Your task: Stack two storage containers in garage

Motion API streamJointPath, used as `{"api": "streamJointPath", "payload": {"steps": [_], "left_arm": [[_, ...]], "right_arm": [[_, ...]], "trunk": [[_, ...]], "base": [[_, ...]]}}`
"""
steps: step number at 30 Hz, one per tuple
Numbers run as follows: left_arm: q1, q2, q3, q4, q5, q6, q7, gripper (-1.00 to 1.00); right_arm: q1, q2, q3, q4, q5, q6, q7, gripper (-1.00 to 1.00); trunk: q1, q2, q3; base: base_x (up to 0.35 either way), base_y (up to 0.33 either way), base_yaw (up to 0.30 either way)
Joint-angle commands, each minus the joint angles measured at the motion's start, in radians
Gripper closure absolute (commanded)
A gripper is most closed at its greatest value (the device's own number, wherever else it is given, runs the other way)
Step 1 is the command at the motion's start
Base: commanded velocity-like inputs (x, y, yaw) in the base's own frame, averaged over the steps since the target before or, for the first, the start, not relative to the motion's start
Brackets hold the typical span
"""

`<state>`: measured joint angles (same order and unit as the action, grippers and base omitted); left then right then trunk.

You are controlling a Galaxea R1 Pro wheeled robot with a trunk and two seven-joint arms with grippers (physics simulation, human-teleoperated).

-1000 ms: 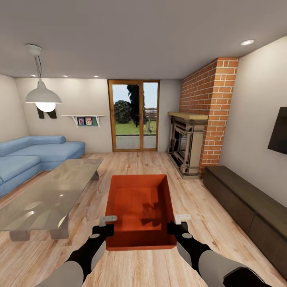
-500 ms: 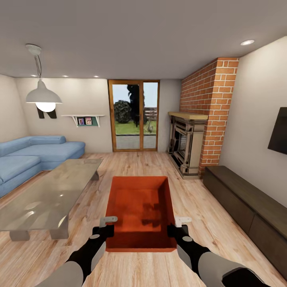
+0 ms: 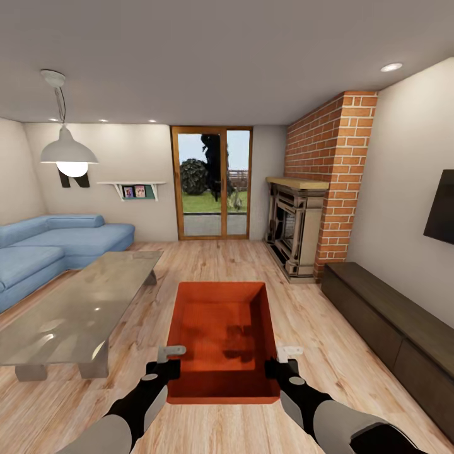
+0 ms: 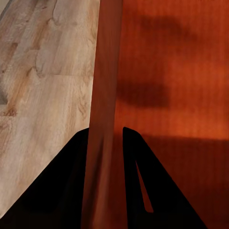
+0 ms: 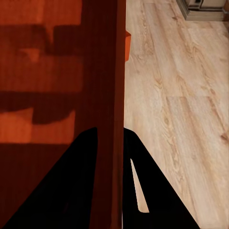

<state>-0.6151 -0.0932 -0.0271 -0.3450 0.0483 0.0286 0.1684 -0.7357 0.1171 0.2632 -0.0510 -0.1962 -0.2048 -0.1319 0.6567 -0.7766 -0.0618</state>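
Storage container (image 3: 222,328): one orange-red rectangular plastic tub, open top, thin straight walls, finely ribbed interior with dark shadows across its bottom. Pose: upright and level, long axis pointing away toward the glass door. Position: living room, above the light wood-plank floor (image 3: 302,302), between the glass table and the long dark bench. State: held at its near end, left wall (image 4: 102,95) and right wall (image 5: 107,71) each clamped between a pair of black fingers, one inside, one outside.
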Motion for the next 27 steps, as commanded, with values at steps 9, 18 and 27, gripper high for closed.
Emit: {"api": "streamJointPath", "payload": {"steps": [9, 18, 27], "left_arm": [[0.000, 0.006, -0.009, 0.103, 0.005, -0.001, 0.009, 1.00], [0.000, 0.009, -0.010, 0.114, 0.049, -0.011, 0.008, 1.00], [0.000, 0.009, -0.010, 0.114, 0.053, -0.012, 0.008, 1.00]], "right_arm": [[-0.002, -0.010, -0.019, 0.002, -0.008, -0.025, -0.014, 1.00], [-0.002, -0.008, -0.019, 0.002, -0.008, -0.025, -0.014, 1.00], [-0.002, -0.007, -0.019, 0.002, -0.009, -0.024, -0.014, 1.00]], "trunk": [[0.000, -0.001, -0.002], [0.000, -0.001, -0.002], [0.000, -0.001, -0.002]], "base": [[0.000, 0.000, 0.000], [0.000, 0.000, 0.000], [0.000, 0.000, 0.000]]}}
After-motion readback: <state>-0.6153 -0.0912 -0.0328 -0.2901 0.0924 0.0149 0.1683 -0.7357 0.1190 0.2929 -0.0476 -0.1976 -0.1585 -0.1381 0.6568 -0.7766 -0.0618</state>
